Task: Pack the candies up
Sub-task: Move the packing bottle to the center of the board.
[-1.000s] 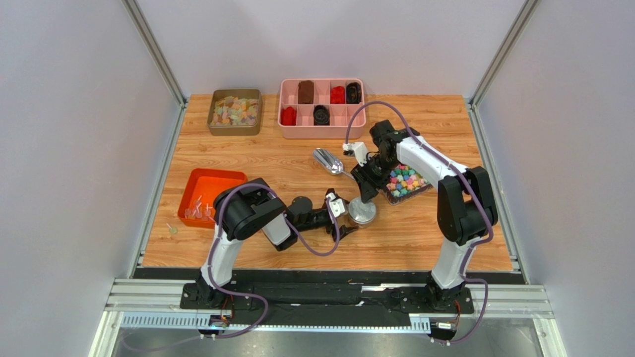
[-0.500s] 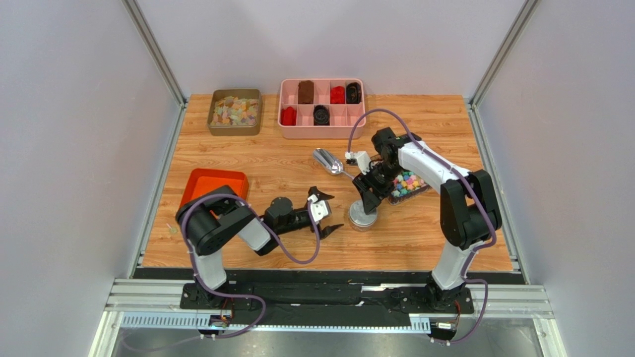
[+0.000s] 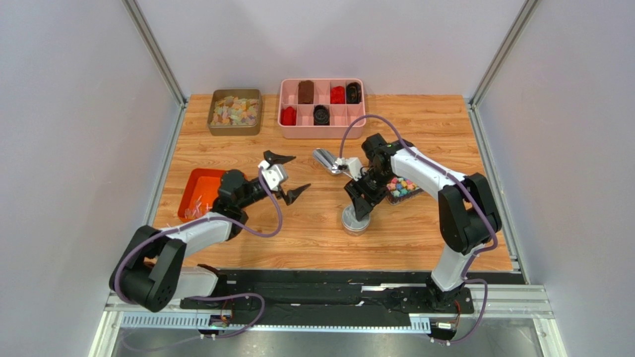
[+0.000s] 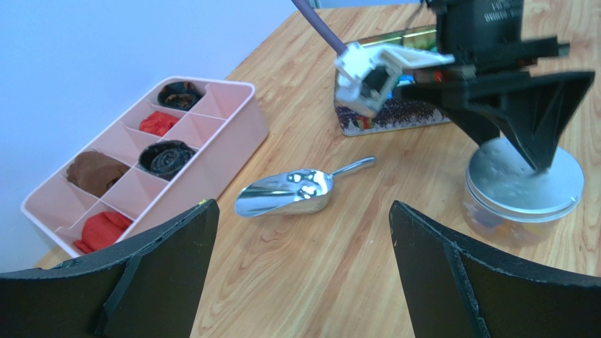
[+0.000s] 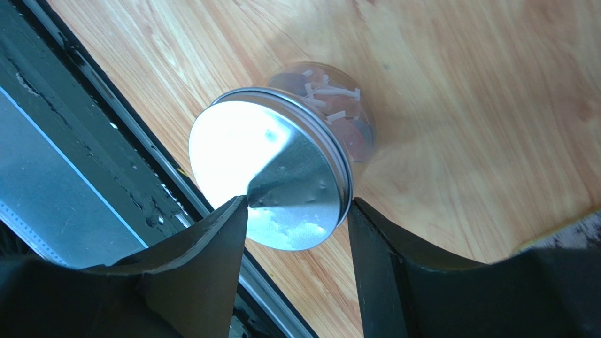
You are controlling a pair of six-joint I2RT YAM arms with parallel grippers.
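The candies (image 3: 195, 209), tiny lollipops on white sticks, lie in an orange tray (image 3: 203, 181) at the left. A clear jar (image 3: 355, 221) with a silver lid (image 5: 268, 176) stands at mid-table. Whitish and pinkish pieces (image 5: 328, 95) show through its wall. My right gripper (image 3: 358, 199) is part open and touches the lid with a fingertip. In the right wrist view the right gripper (image 5: 298, 201) has its fingers on either side of the lid's near edge and holds nothing. My left gripper (image 3: 291, 173) is wide open and empty between the tray and a metal scoop (image 4: 286, 191).
A pink divided box (image 3: 321, 108) with red and dark items stands at the back. Left of it is a tin of pale gummies (image 3: 235, 111). A tin of bright blocky candies (image 3: 403, 186) lies beside my right arm. The table's near edge (image 5: 211, 211) is close to the jar.
My left arm has swung away from the jar, leftward and toward the back, staying open. My right gripper's jaws have widened over the lid and shifted slightly toward the table's near edge.
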